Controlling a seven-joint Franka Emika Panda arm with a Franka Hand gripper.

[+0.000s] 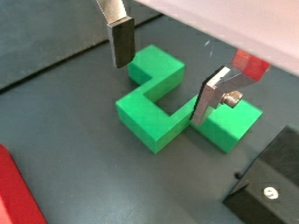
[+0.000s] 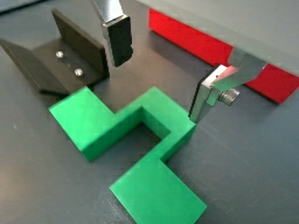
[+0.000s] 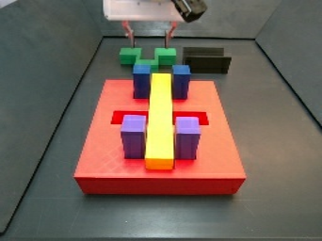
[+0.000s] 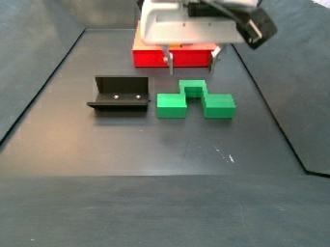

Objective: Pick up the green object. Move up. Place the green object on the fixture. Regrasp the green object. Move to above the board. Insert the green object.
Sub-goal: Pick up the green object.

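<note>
With fingers spread wide above the floor, gripper (image 2: pixel 162 74) straddling the green object (image 2: pixel 126 138): rigid, light-looking matte plastic, best pinched across its middle stem, beside the fixture (image 4: pixel 119 94).

Lighting even, soft, from overhead. Faint shadows under green object (image 4: pixel 196 100). Mild glare on gripper (image 1: pixel 167 77) silver fingers (image 2: pixel 214 90). Wrist views slightly soft, low resolution.
</note>
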